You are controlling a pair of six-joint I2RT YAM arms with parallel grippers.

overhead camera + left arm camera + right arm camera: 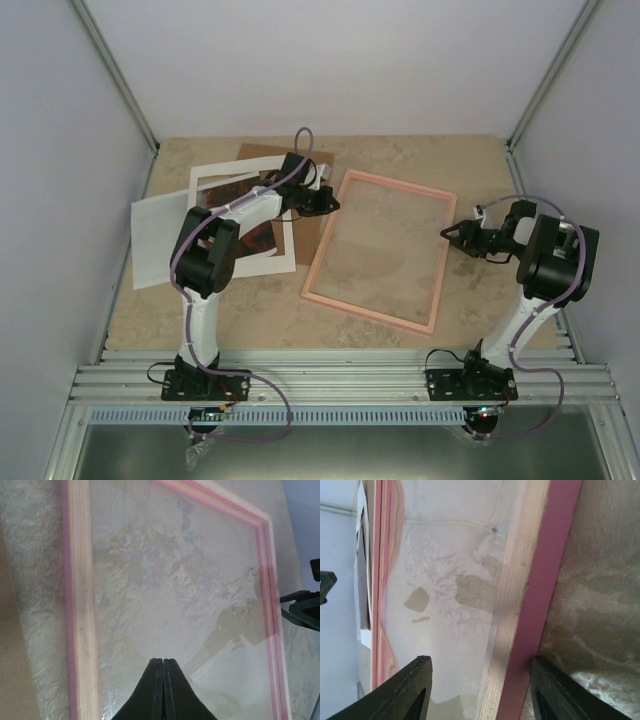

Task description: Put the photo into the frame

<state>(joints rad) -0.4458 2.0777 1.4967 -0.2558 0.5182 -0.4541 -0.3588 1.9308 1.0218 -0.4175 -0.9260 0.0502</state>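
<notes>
The thin pink frame (378, 250) lies flat in the middle of the table, its glass showing the stone top beneath. The photo (262, 240), dark with red foliage, lies to its left, mostly hidden under my left arm. My left gripper (331, 203) is shut and empty beside the frame's upper left rail; in the left wrist view its fingertips (163, 661) hover over the glass inside the left rail (82, 605). My right gripper (450, 232) is open at the frame's right side. Its fingers (415, 680) straddle the right rail (530, 605) without closing on it.
A white mat border (285, 262) with a cut-out window lies around the photo. A plain white sheet (155, 240) sticks out at the far left. A brown backing board (300, 158) lies behind the left gripper. Grey walls close in both sides.
</notes>
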